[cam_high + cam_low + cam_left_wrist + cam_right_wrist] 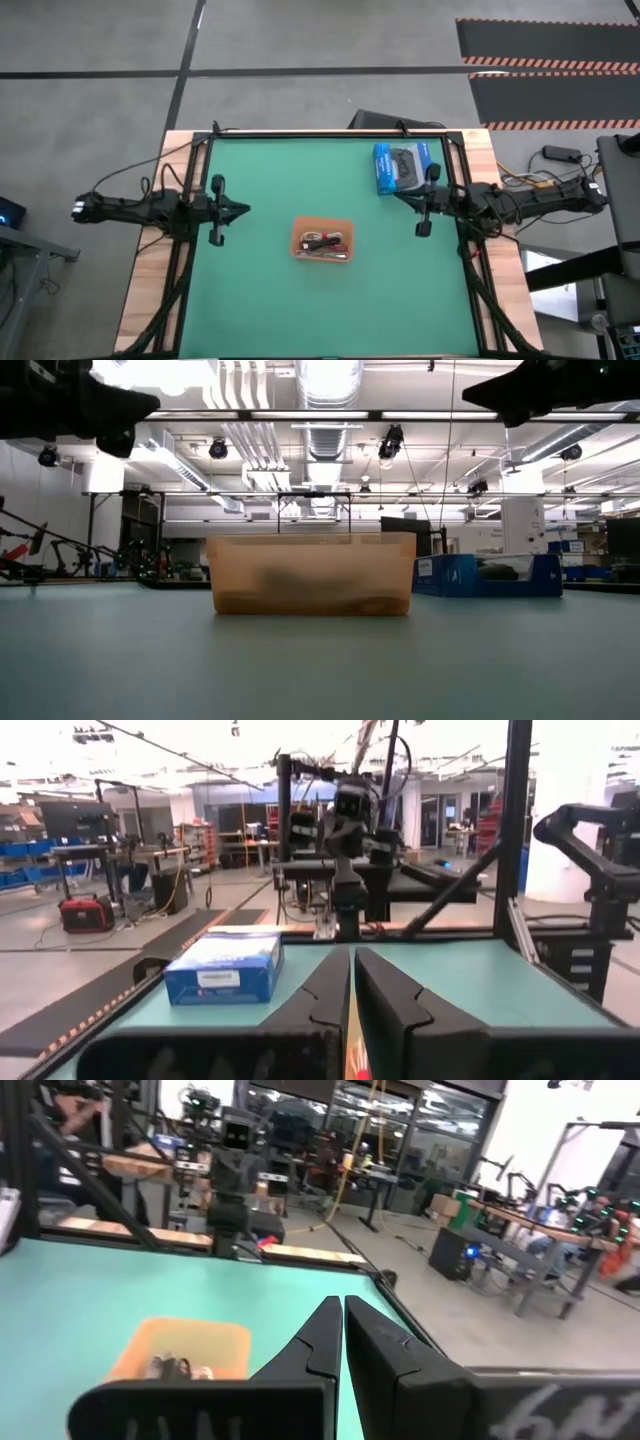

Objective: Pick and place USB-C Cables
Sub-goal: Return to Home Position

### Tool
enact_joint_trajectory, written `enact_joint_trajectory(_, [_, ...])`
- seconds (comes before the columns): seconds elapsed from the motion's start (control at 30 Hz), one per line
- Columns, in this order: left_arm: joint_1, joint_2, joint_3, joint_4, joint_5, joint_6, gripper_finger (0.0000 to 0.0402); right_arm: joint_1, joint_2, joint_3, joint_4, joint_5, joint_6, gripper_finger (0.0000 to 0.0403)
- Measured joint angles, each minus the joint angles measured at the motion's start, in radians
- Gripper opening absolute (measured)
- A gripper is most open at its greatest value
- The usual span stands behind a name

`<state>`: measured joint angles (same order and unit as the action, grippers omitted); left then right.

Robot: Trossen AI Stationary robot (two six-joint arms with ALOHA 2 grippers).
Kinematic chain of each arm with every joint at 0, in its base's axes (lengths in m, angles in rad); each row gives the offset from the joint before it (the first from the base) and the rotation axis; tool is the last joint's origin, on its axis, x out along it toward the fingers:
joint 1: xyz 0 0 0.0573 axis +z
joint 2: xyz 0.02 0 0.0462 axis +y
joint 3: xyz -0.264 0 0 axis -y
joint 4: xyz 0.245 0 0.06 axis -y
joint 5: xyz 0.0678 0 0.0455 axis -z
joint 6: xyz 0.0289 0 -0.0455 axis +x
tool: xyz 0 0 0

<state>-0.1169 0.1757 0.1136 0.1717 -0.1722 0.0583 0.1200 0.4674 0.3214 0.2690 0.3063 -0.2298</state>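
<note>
The orange tray [322, 240] stands at the table's middle; the low view shows it [312, 575] as a translucent box. Inside lie the folded USB-C cables [325, 243], a tangle of white, magenta and dark strands, also seen in the right wrist view [175, 1368]. My left gripper [240, 210] hovers left of the tray, shut and holding nothing [353, 990]. My right gripper [400, 195] hovers right of the tray and beyond it, next to the blue box, also shut and holding nothing [342, 1330]. Both hang above the table.
A blue box [400, 168] picturing a black controller lies near the table's far right corner, just beyond my right gripper. Black frame rails [190, 250] run along the left and right table edges. Green mat [330, 310] lies bare in front of the tray.
</note>
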Motion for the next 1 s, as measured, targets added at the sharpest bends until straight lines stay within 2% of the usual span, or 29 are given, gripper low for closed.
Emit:
enact_joint_trajectory(0.4, [0.0, -0.163, -0.039, -0.084, 0.0, -0.001, 0.0005, -0.125, -0.092, -0.006, -0.108, -0.028, -0.01, 0.0009])
enact_joint_trajectory(0.67, [0.0, -0.161, -0.056, -0.109, 0.0, -0.012, 0.0005, -0.17, -0.188, -0.043, -0.131, -0.071, -0.018, 0.0009])
enact_joint_trajectory(1.0, [0.0, -0.159, -0.073, -0.101, 0.0, -0.029, 0.0005, -0.173, -0.359, -0.14, -0.133, -0.072, -0.005, 0.0009])
